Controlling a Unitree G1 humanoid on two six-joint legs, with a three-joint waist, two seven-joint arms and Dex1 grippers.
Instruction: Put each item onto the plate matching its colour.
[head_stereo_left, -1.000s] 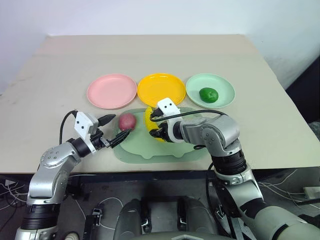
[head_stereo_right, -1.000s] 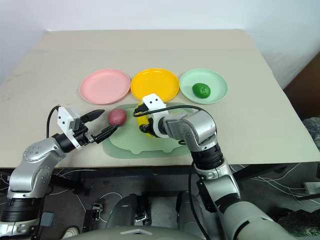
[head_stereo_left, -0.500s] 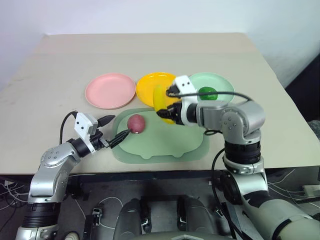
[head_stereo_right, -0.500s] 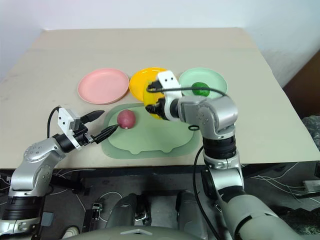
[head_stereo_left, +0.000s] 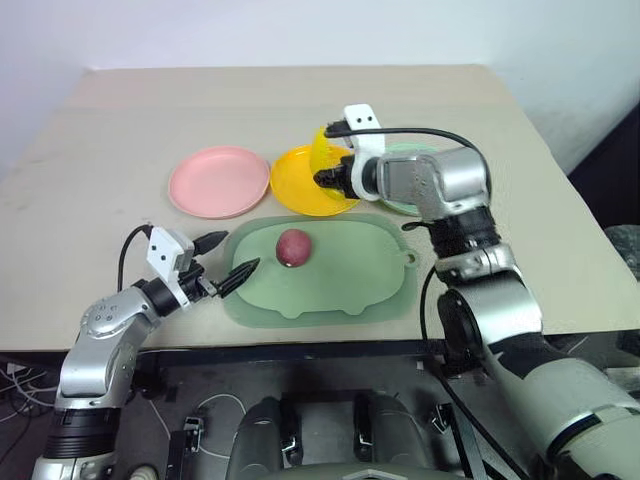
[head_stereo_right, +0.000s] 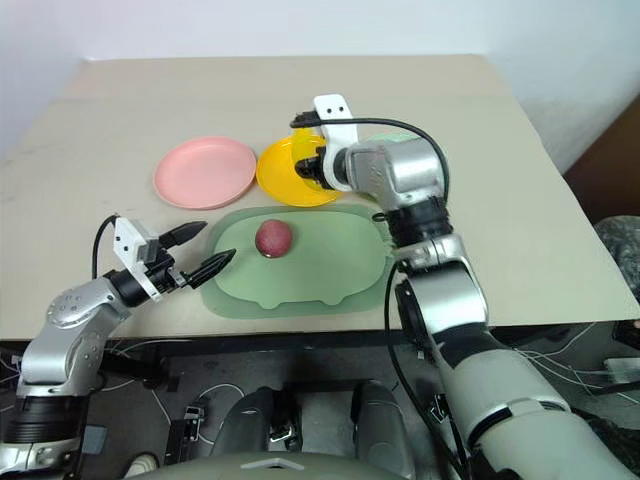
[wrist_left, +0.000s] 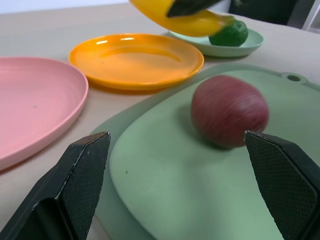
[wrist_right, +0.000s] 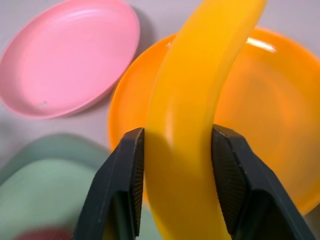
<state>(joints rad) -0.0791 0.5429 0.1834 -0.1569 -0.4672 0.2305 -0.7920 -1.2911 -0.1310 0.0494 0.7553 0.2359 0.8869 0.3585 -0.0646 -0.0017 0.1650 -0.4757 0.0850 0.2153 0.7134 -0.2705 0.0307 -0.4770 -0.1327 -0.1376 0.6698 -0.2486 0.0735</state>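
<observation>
My right gripper (head_stereo_left: 330, 178) is shut on the yellow banana (head_stereo_left: 322, 148) and holds it in the air over the yellow plate (head_stereo_left: 295, 188). Its fingers (wrist_right: 120, 190) clamp the banana (wrist_right: 195, 100) from both sides. The dark red-purple fruit (head_stereo_left: 293, 247) lies on the pale green tray (head_stereo_left: 340, 285). Off the tray's left edge, my left gripper (head_stereo_left: 228, 256) stands open and level, pointing at the red-purple fruit (wrist_left: 229, 110) without touching it. The pink plate (head_stereo_left: 220, 181) is bare. In the left wrist view the green fruit (wrist_left: 229, 34) lies on the mint green plate (wrist_left: 242, 47).
The three plates stand in a row beyond the tray, on a beige table (head_stereo_left: 150, 110) with open surface behind them. My right forearm (head_stereo_left: 440, 185) reaches across the mint green plate. The table's front edge runs just below the tray.
The right gripper has lifted the banana off the tray and carried it up and forward over the yellow plate. The red-purple fruit has rolled right towards the tray's middle. The left gripper stayed put.
</observation>
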